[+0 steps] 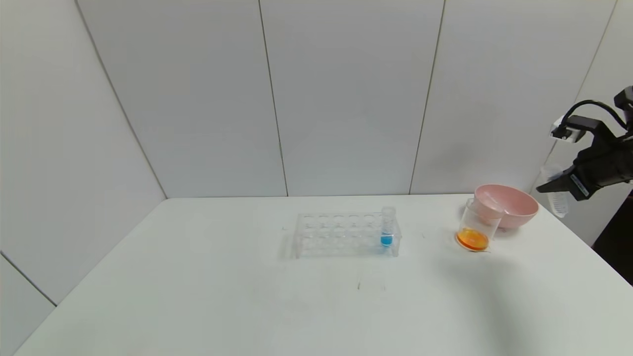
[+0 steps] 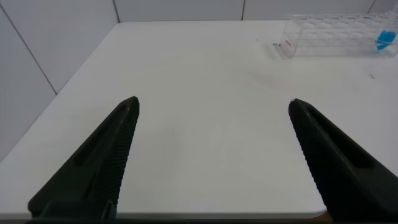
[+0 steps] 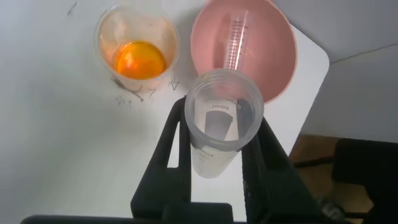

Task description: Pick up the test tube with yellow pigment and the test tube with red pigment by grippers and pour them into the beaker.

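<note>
Now we hold an emptied clear plastic test tube w/ our right gripper, fingers clamped on it, tube roughly upright, above the pink bowl. Clear beaker w/ orange mix sits just beside the bowl, twd table centre. Left gripper idles, fingers spread.

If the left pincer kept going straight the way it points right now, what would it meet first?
Probably nothing soon: the left pincer hangs open above bare table, with no object between its fingers' line ahead. The clear tube rack with the blue tube sits off to one side of that line. Depth is uncertain.
</note>
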Controlling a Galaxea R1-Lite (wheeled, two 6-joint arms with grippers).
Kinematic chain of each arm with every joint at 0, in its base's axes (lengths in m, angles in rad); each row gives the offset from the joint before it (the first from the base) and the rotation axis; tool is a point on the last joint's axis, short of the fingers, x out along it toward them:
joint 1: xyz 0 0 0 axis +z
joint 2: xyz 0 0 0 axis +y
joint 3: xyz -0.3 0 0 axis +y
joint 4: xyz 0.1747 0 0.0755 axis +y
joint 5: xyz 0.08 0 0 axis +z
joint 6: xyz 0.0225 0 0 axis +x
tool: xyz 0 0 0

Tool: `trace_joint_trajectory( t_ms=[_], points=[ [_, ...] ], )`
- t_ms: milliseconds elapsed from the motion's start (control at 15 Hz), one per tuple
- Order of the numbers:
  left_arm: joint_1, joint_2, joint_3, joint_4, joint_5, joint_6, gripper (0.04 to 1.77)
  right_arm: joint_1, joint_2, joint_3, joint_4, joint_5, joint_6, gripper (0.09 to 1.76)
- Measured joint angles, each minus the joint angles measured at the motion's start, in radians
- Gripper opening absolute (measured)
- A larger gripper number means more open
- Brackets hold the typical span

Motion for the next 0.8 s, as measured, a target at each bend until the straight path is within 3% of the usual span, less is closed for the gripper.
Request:
trace_joint_trajectory(
  t_ms=[133,267,400,533,800],
  points=[
    [0.0,0.0,0.0,0.0,0.0,0.0,1.72,-0.011,-0.04,0.13,-0.182,0.014,0.077,0.52],
    [0.0,0.0,0.0,0.0,0.0,0.0,1.72,-0.022,-0.074,0.291,-0.473,0.023,0.153,0.52],
    [0.0,0.0,0.0,0.0,0.0,0.0,1.72,-0.029,-0.092,0.417,-0.709,0.027,0.312,0.52],
    [0.0,0.0,0.0,0.0,0.0,0.0,1.72,-0.02,-0.085,0.461,-0.785,0.003,0.476,0.52],
    [0.0,0.0,0.0,0.0,0.0,0.0,1.72,0.041,0.02,0.397,-0.895,-0.184,0.654,0.52]
  ],
)
